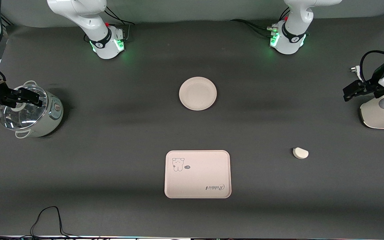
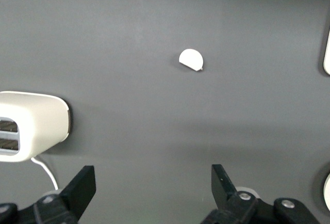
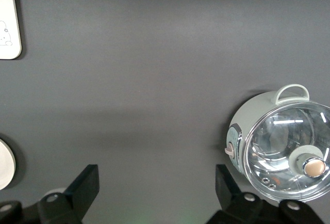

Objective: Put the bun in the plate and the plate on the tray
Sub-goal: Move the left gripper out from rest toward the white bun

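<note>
Our left gripper [image 2: 149, 193] hung with its fingers spread wide and nothing between them, over the left arm's end of the table beside a white toaster [image 1: 383, 115]. We judged this a resting pose: the wide spread suited a straight drop onto something small, and its wrist view already had the bun [image 2: 191, 60] in sight on bare mat, well apart from the toaster. Our right gripper [image 3: 154, 195] was likewise wide and empty, and it hovered over a pale green cooking pot [image 1: 33, 111] with a glass lid at the right arm's end; that arm waited.

Moving outward from the claws, the bun [image 1: 300, 153] lay alone toward the left arm's end of the table, flat edge turned away from the tray, touching nothing. It sat closer to the left gripper than to the right, so we took the left arm as the natural one to fetch it.

The plate [image 1: 198, 93] rested empty near the middle of the table, between the two arm bases and the tray [image 1: 197, 174]. The tray lay nearer to the front camera than the plate, well apart from it, its rabbit drawing and script showing and its surface bare.

With all three things separate, we judged that no step was done: the bun into the plate would come first, then the plate onto the tray.
</note>
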`<state>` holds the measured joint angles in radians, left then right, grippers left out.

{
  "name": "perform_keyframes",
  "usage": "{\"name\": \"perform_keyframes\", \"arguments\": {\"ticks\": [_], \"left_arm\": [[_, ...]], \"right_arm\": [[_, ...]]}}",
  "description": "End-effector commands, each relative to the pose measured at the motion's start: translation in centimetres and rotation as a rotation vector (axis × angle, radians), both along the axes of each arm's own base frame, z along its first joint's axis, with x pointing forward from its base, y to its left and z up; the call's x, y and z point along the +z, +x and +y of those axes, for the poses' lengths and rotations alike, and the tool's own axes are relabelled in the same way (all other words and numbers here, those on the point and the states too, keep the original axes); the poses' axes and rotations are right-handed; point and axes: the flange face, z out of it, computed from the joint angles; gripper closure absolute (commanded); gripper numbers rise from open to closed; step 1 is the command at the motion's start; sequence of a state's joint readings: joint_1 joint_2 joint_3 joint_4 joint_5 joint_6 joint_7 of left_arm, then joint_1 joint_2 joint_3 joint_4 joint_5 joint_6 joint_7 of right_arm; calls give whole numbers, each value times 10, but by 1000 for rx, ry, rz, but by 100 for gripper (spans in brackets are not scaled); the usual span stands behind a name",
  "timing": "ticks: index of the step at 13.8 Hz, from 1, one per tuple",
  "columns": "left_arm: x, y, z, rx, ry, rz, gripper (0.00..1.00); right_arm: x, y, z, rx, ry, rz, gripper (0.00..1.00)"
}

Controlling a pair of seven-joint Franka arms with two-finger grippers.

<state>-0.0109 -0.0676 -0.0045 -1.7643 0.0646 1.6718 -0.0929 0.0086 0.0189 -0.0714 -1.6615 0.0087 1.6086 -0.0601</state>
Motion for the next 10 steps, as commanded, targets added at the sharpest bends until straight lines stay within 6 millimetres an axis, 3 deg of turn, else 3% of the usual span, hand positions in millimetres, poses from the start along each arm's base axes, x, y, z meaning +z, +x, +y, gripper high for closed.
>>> {"name": "perform_keyframes", "arguments": {"ticks": [1, 10], "left_arm": [[3, 0, 1, -25, 10, 29, 0], [-7, 3, 1, -40, -46, 58, 0]], "right_arm": [[5, -5, -4, 25, -18, -6, 0], [4, -5, -4, 25, -18, -5, 0]]}}
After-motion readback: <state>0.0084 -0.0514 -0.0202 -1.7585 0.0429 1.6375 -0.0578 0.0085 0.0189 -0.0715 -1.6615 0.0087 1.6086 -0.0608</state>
